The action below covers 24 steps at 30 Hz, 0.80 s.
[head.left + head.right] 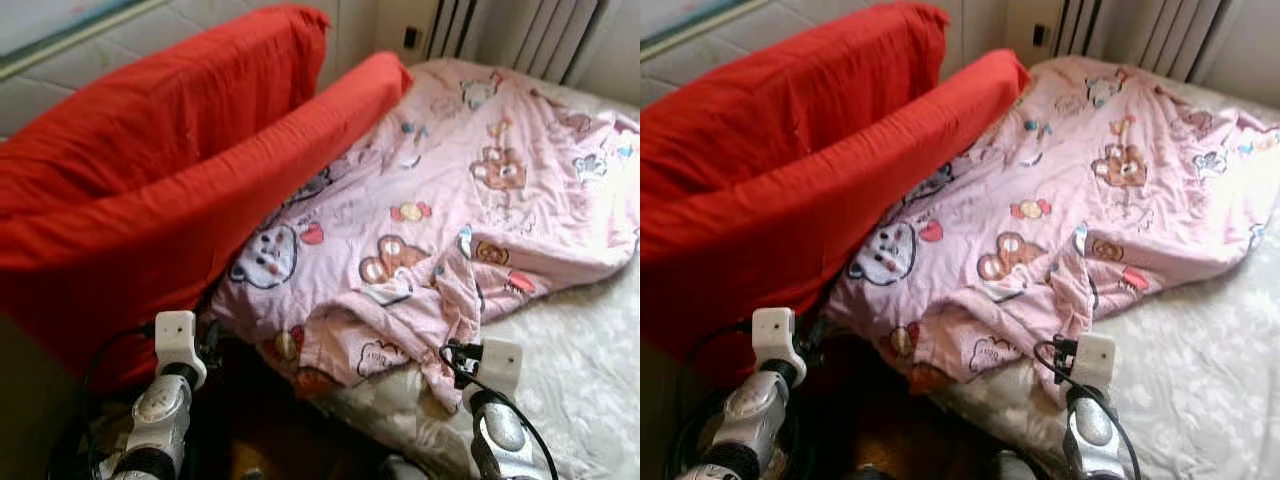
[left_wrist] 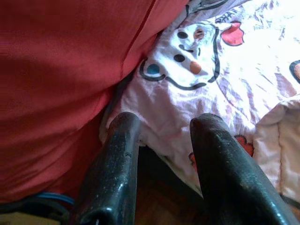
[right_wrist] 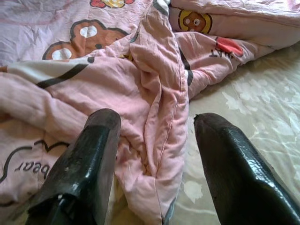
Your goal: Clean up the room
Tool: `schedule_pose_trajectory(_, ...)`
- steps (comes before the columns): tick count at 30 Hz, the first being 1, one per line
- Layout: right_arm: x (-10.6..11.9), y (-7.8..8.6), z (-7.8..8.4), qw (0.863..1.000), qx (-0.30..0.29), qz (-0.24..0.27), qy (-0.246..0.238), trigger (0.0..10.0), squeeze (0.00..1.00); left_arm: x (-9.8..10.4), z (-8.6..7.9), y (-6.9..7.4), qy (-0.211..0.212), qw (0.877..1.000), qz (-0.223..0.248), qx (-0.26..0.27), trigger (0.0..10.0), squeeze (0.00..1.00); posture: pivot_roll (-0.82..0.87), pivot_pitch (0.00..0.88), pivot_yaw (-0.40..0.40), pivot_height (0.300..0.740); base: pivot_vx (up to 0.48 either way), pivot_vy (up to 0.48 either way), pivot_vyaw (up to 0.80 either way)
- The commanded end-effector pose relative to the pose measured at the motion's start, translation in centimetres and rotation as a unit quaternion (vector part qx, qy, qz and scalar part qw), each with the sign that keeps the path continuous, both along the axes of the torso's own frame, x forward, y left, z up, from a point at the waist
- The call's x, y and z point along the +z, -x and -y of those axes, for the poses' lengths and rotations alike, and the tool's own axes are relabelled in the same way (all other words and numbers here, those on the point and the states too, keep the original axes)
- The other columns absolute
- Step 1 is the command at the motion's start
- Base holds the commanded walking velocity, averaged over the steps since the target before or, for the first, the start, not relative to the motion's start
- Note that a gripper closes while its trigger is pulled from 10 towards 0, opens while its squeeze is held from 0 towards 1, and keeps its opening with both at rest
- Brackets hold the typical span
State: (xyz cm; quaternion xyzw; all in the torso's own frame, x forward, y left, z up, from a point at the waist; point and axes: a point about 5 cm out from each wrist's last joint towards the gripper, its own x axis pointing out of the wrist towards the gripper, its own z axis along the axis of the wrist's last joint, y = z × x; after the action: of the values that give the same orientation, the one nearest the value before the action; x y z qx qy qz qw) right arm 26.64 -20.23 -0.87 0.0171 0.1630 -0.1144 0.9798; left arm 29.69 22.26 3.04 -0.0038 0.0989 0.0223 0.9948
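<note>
The right gripper (image 3: 154, 140) has its two black fingers wide apart, with nothing held between them. A bunched fold of the pink blanket (image 3: 159, 93) sits right in the gap, so it looks ready to pinch. To do this well, I think it should push in a little more, so the fingers go around the thick fold and not just the thin edge, then close slowly. A thin pinch could slip out when it pulls. The left gripper (image 2: 161, 136) is open too, with nothing in it. It points at the near corner of the blanket, just beside the big red pillow (image 2: 61, 79). That corner hangs over the dark gap at the side of the bed. I think it should grab the blanket there and keep away from the red cloth, so the pillow does not get dragged along. From the head views, the pink blanket (image 1: 440, 190) lies crumpled across the white bed (image 1: 580, 360), with bears and a snowman on it. Two red pillows (image 1: 150, 170) lean along its left side. Once both grippers hold on, pulling together and evenly should spread the blanket flat. Pulling one side only may twist it more.
</note>
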Motion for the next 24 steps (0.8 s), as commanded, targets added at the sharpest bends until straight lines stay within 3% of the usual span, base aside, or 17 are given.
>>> schedule_pose_trajectory(1, -0.6, 0.5, -0.1, 1.000, -0.004, -0.013, -0.004, 10.0, 0.00, -0.3, -0.2, 0.1, -0.004, 1.000, -0.014, -0.001, 10.0, 0.00, -0.06, 0.157, 0.028, 0.662, 0.000, 0.000, 0.00)
schedule_pose_trajectory(24, -0.8, 0.4, -0.4, 0.999, 0.001, -0.034, -0.007, 10.0, 0.00, -0.2, 1.1, -0.4, 0.008, 1.000, -0.011, -0.023, 10.0, 0.00, -0.06, 0.164, 0.029, 0.662, 0.000, 0.000, 0.00)
